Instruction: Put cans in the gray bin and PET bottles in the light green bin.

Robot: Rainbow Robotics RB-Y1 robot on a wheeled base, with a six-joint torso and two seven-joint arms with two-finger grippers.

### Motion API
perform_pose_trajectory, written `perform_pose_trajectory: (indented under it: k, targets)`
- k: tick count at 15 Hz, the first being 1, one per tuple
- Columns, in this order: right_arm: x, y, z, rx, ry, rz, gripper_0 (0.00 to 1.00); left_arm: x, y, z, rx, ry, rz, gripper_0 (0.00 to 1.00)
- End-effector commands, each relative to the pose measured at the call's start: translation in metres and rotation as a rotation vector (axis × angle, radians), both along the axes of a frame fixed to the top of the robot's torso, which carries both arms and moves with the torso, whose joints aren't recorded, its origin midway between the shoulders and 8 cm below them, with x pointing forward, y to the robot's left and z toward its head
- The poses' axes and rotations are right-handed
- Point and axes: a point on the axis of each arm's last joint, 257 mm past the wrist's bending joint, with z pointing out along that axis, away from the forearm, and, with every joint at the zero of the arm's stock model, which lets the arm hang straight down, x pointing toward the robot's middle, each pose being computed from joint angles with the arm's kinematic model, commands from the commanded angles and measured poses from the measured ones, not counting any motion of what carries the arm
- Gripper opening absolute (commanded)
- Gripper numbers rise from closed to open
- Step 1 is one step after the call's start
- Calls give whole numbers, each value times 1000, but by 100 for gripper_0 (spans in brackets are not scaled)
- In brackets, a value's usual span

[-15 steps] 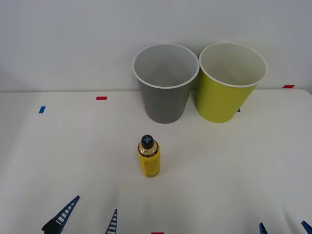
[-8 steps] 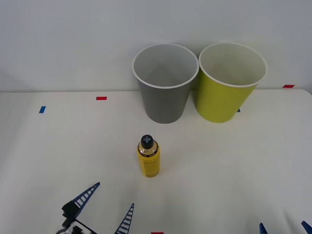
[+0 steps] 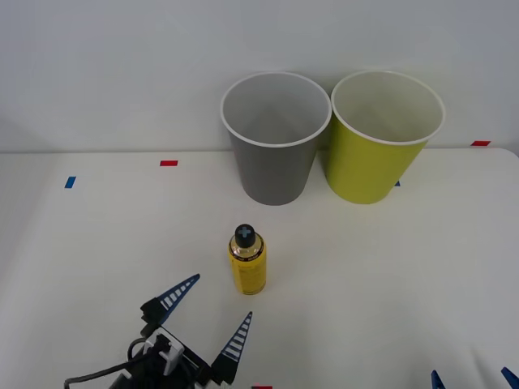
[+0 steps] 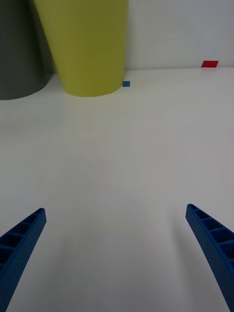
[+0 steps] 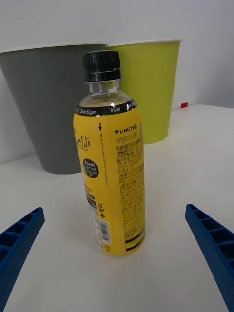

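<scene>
Closing in from seven o'clock, the left end effector (image 3: 207, 318) has crept up on the PET bottle (image 3: 247, 261), fingers spread wide. Bottle stands mid-desk (image 3: 389, 267), at six o'clock of the gray bin (image 3: 274, 142); grasp looks imminent.

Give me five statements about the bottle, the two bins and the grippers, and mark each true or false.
1. The yellow bottle stands upright on the table. True.
2. The bottle lies inside the gray bin. False: it stands on the table in front of the bins.
3. The light green bin stands to the right of the gray bin. True.
4. The left gripper is shut on the bottle. False: it is open, short of the bottle.
5. The right gripper is open. True.
</scene>
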Motion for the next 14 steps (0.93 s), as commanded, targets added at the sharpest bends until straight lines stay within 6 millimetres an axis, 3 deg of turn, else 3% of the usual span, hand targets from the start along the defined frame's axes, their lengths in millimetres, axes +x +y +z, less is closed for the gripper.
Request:
perform_pose_trajectory:
  k: [1, 10, 14]
  targets:
    - [0, 0, 0, 0, 0, 0, 100, 16, -10, 6, -3, -12, -12, 100]
    - [0, 0, 0, 0, 0, 0, 100, 60, -44, 26, -13, -4, -7, 100]
    - [0, 0, 0, 0, 0, 0, 100, 69, -50, 27, -15, 14, -3, 100]
